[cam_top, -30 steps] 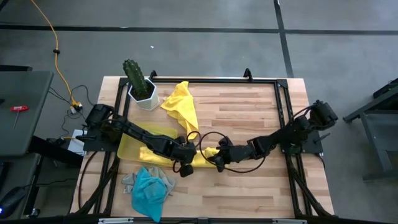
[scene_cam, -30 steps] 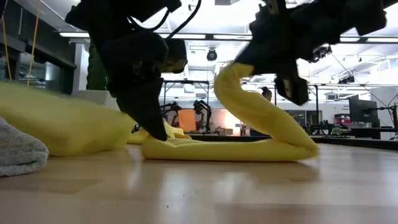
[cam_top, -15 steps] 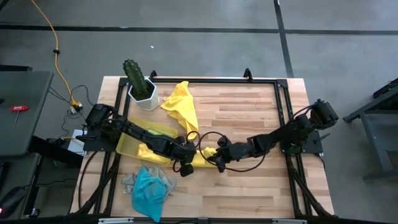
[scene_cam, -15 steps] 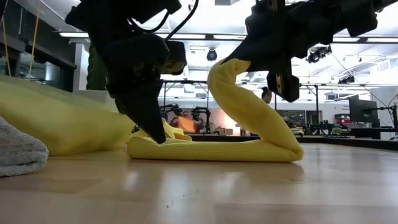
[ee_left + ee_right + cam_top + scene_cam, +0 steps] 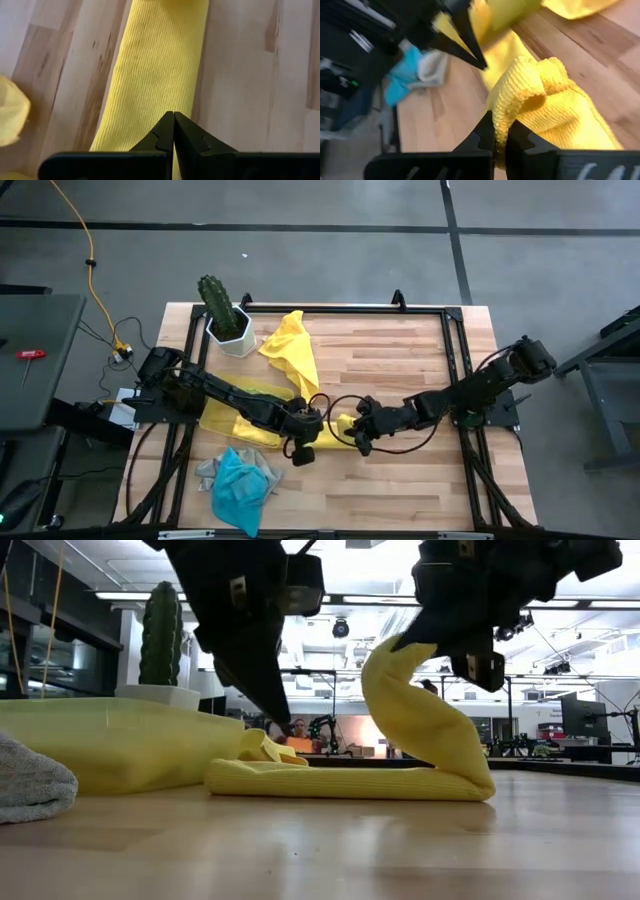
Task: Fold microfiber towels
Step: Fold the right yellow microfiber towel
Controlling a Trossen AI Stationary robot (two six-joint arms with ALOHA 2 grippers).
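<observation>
The right gripper (image 5: pixel 500 131) is clenched on one end of a long, folded yellow towel (image 5: pixel 400 755), lifting that end off the table (image 5: pixel 400 360) — the rest lies flat on the wood. The left gripper (image 5: pixel 173 131), fingers pressed together and holding nothing, hovers just above the towel's other end. Beside it lie a yellow tray (image 5: pixel 110 740), turquoise towel (image 5: pixel 240 488) and grey towel (image 5: pixel 30 780).
</observation>
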